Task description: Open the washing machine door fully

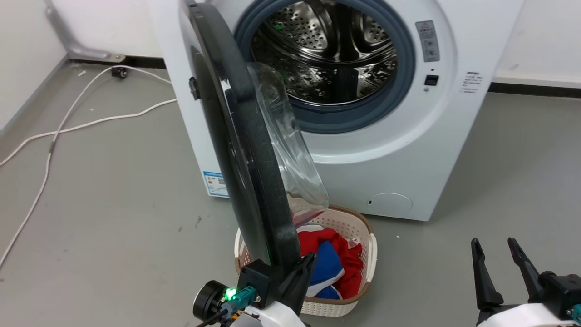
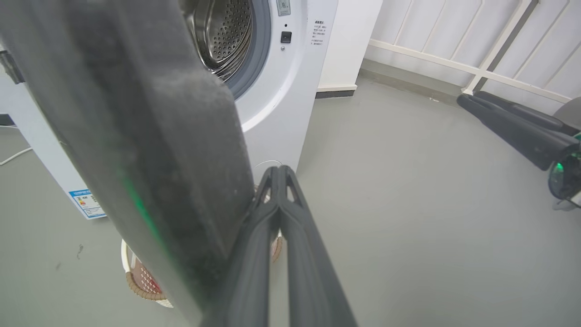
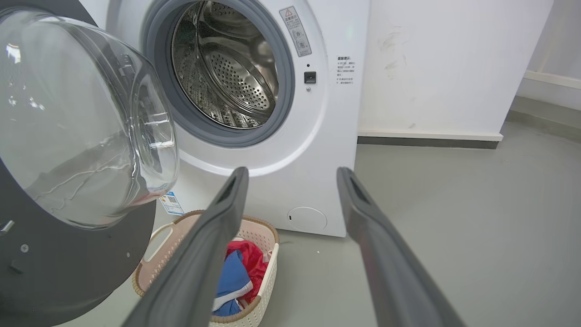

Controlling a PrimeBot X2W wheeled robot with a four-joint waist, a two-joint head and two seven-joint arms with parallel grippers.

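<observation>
Dark and pressed flat together, the two fingers of the left gripper rise from the bottom edge of the left wrist view. They are closed on nothing, and their left side lies against the thick black rim of the washing machine door. In the head view this gripper sits at bottom centre with a green light glowing on its wrist, and one finger shows just right of the door's lowest edge. At the lower right of that frame the right gripper hangs over the grey floor. Its fingers are spread apart with nothing between them, well apart from the door and the washer.

Just beyond the left gripper a pale laundry basket stands on the floor, holding red and blue clothes. The door stands out over it, seen almost edge-on in the head view, running from the top of the frame down to bottom centre. Its clear glass bowl bulges to the right and reaches down near the basket's far rim.

Behind stands the white washing machine with its mouth uncovered. A grey rubber gasket rings the perforated steel drum. A blue label sits at the lower left of its front, partly behind the door, and a small round flap sits low on the right. Farther left, white cables trail across the floor toward the wall.
</observation>
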